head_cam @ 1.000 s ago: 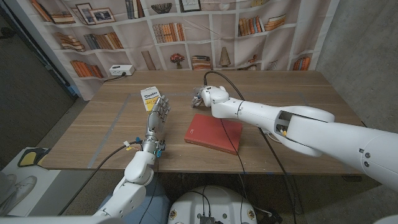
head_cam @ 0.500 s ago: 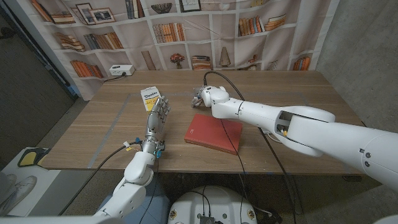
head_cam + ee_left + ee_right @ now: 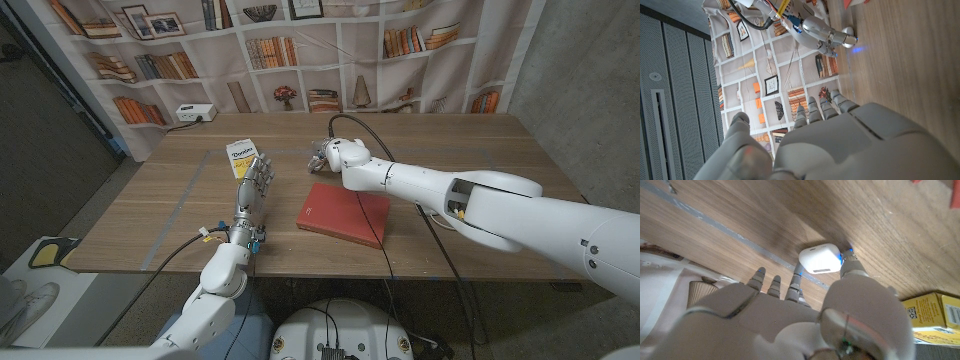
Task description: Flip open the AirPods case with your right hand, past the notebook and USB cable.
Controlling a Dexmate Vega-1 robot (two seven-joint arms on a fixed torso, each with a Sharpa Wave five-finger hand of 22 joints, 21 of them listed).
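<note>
— Item: what has changed?

— Almost nothing. My right hand [image 3: 318, 155] stays just above centre frame, past the red notebook [image 3: 342, 213]; fingertips [image 3: 849, 259] on either side of the white earbud case [image 3: 819, 260].

— Lid?

— Shut. Flip not begun.

— Left hand [image 3: 256, 181]?

— Unmoved left of centre, holding nothing, fingers apart.

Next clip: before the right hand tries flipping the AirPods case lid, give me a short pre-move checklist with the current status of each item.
1. Right hand at the AirPods case: ok, fingers on either side of it.
2. Lid state: ok, appears closed.
3. Fingertip placed on the lid seam: cannot tell.
4. Notebook out of the way: ok, it lies under the forearm, nearer the robot than the case.
5. Left hand clear: ok, apart from the case, beside the yellow box.
6. USB cable position: cannot tell.
</note>
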